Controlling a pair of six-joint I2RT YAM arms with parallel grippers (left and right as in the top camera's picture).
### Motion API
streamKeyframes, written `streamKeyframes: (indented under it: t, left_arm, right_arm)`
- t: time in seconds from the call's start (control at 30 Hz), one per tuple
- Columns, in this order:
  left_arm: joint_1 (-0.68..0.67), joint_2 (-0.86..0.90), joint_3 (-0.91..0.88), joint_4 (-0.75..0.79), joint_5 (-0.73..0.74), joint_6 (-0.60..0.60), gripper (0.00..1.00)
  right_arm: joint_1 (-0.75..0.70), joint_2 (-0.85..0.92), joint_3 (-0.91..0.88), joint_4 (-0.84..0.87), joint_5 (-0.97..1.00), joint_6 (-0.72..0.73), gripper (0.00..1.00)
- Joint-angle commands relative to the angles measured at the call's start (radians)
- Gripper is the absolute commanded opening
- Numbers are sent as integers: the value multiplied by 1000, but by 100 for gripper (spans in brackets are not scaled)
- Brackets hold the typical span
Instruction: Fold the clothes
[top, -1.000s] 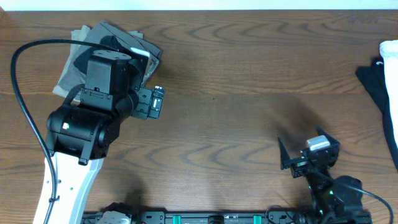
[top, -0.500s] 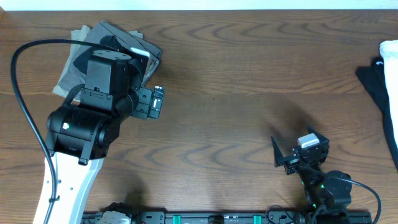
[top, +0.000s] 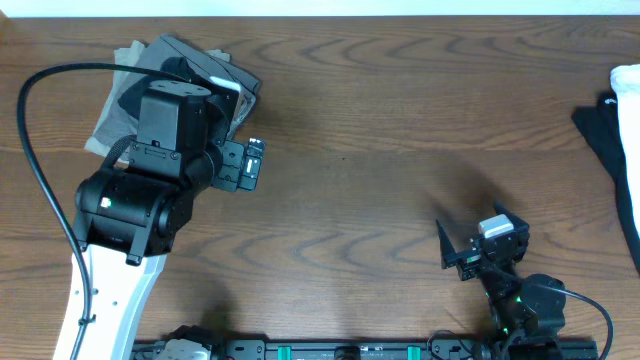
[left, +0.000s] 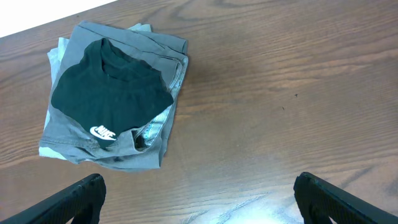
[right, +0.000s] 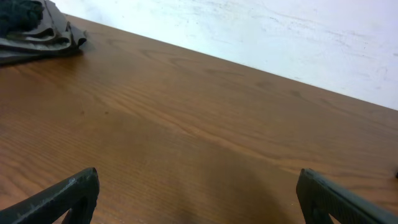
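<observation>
I am holding the left gripper (left: 199, 190) with its jaws spread wide and nothing between them, hovering over bare table (left: 280, 81) just beside the stack. The right gripper (right: 199, 193) is likewise gaping empty, low over the wood. The black T-shirt (left: 112, 93) is lying folded, logo up, on the grey garment (left: 155, 53) near the far left corner. I am judging that piece done. Dark fabric (top: 603, 135) beside a white cloth (top: 628, 80) at the right edge is looking unfolded, probably waiting.

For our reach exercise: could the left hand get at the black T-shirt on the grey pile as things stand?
Probably yes: the left hand is open close by, and the black T-shirt lies uncovered on top.
</observation>
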Motion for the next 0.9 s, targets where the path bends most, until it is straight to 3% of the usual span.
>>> streamKeyframes:
  t: [0.0, 0.47, 0.73, 0.87]
  left_arm:
    - [-2, 3, 3, -3, -16, 16, 98]
    - [16, -45, -5, 17, 32, 12, 98]
    - [156, -224, -239, 338, 255, 5, 98]
    - [208, -342, -406, 494, 266, -26, 98]
  right_arm:
    - [-4, -7, -6, 3, -7, 18, 99]
    - [-4, -7, -6, 3, -7, 18, 99]
    - [-4, -7, -6, 3, -7, 18, 99]
    - [-4, -7, -6, 3, -7, 18, 99]
